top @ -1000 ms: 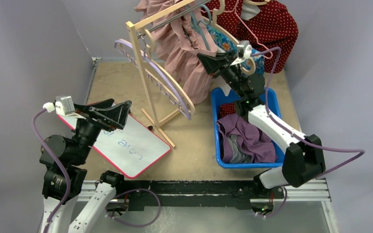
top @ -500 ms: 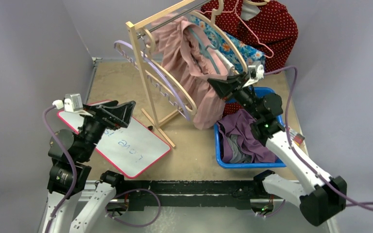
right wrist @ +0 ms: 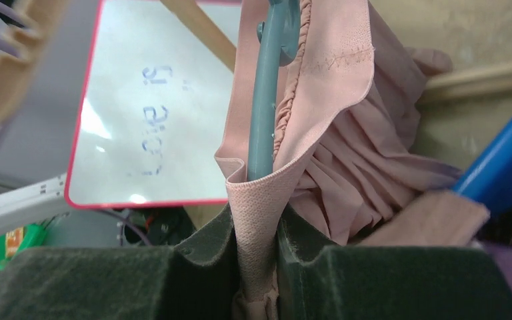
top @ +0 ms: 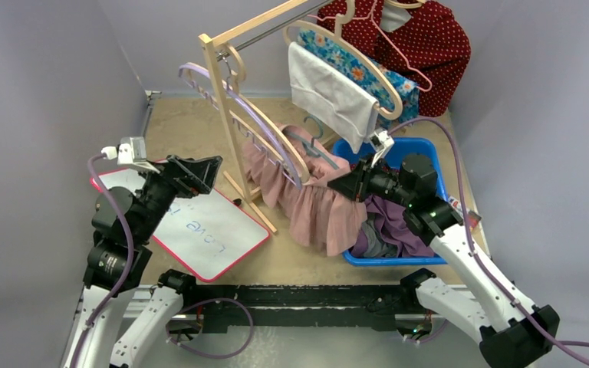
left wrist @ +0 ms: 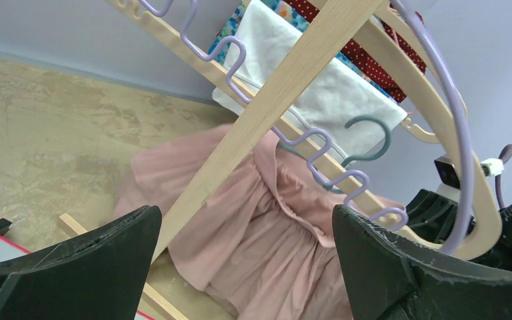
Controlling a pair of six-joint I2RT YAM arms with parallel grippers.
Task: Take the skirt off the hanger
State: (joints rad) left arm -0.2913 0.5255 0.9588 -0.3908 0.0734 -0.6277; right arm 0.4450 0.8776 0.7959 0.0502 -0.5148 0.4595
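The pink gathered skirt hangs on a teal hanger, off the rack and low over the table beside the blue bin. My right gripper is shut on the skirt's waistband with the teal hanger bar running up from the pinch. My left gripper is open and empty, to the left of the wooden rack post. In the left wrist view the skirt lies between the fingertips and beyond them, behind the post.
A wooden clothes rack holds wooden and lilac hangers, a white cloth, a floral garment and a red dotted dress. A blue bin of clothes stands at right. A whiteboard lies front left.
My right gripper pulled the skirt and its teal hanger off the rack rail and down toward the table beside the bin. My left arm moved down and right toward the rack post.
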